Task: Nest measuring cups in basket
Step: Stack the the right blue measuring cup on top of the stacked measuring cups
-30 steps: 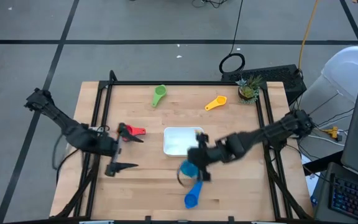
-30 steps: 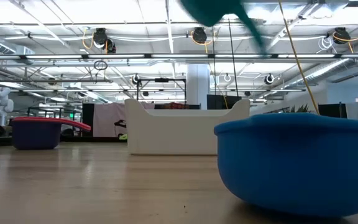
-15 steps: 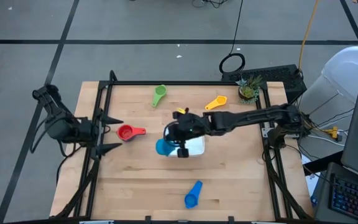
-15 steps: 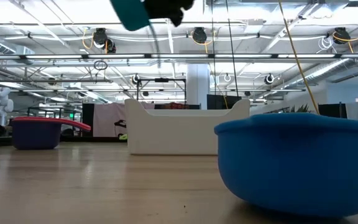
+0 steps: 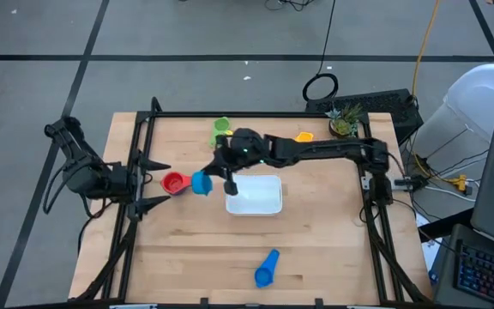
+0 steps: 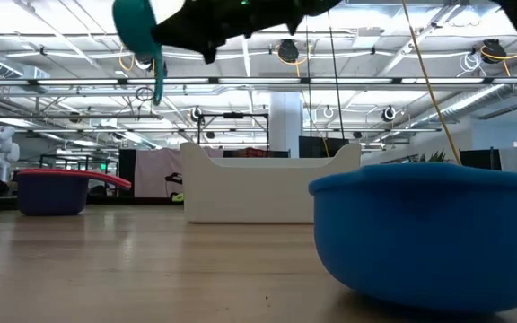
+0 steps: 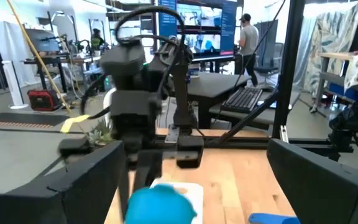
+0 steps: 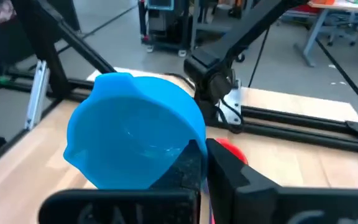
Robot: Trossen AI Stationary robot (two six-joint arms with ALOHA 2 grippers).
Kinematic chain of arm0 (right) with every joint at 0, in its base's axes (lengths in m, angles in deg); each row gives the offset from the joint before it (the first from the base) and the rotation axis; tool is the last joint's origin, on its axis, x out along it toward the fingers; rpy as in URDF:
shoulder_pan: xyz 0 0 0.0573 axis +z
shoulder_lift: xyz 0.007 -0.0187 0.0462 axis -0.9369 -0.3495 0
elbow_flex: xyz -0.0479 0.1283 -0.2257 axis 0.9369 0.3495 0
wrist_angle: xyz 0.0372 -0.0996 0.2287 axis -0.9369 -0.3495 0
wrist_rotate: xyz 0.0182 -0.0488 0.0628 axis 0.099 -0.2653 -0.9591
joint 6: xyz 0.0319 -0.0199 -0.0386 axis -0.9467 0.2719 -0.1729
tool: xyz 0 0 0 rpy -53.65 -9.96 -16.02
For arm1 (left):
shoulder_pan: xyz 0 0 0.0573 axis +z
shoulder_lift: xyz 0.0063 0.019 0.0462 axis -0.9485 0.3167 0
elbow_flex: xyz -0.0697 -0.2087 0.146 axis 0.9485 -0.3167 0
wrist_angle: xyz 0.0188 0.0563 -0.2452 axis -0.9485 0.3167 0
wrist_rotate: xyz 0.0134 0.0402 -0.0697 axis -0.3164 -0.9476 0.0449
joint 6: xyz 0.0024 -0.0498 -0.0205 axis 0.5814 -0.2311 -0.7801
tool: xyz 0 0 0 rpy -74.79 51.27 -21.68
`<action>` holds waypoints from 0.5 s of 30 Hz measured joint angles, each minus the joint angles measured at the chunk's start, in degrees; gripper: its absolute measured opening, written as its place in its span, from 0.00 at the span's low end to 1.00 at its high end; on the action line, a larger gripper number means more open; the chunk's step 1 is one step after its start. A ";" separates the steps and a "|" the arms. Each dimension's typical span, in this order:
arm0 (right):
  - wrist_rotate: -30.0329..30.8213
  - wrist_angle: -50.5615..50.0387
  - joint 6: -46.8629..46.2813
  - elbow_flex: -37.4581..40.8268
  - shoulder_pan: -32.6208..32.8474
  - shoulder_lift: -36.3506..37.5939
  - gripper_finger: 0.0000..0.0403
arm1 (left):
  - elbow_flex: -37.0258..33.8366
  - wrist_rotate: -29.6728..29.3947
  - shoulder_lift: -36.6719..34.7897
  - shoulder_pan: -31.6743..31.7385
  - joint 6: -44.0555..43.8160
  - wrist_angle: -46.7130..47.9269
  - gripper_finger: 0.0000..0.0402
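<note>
Right claw (image 5: 221,174) clamped on light blue cup (image 5: 201,184), raised beside basket (image 5: 254,196); left claw (image 5: 148,182) agape

Five measuring cups (image 5: 201,183), one basket (image 5: 256,206)

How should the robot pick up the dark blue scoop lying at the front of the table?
Probably by its flat handle, coming straight down. The dark blue scoop lies alone on the table, its handle pointing toward the basket. The bowl looks too wide and rounded to pinch.
</note>
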 joint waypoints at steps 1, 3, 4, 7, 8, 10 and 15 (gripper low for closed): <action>-0.50 -1.33 0.66 -1.45 -0.18 -0.98 0.00 | 0.00 -0.01 0.16 0.00 0.12 -0.13 0.99; -0.70 -2.61 1.43 -4.93 -0.23 -3.32 0.00 | 0.00 -0.07 0.45 0.00 0.49 -0.16 0.99; -0.68 -3.81 1.64 -6.75 -0.33 -4.25 0.00 | -0.02 -0.05 0.55 0.00 0.73 -0.13 0.99; -0.68 -8.61 2.41 -13.09 -0.33 -6.79 0.00 | -0.02 -0.27 0.72 -0.02 0.70 -0.39 0.99; -0.63 -10.95 2.88 -15.39 -0.33 -7.39 0.00 | -0.02 -0.27 0.73 -0.12 0.74 -0.76 0.99; 0.40 -15.78 3.83 -20.06 -0.33 -8.65 0.00 | -0.02 -0.26 0.79 -0.56 0.84 -1.40 0.99; 3.91 -23.15 4.86 -27.56 -0.81 -9.98 0.00 | 1.24 -0.77 0.78 -2.31 3.11 0.05 0.99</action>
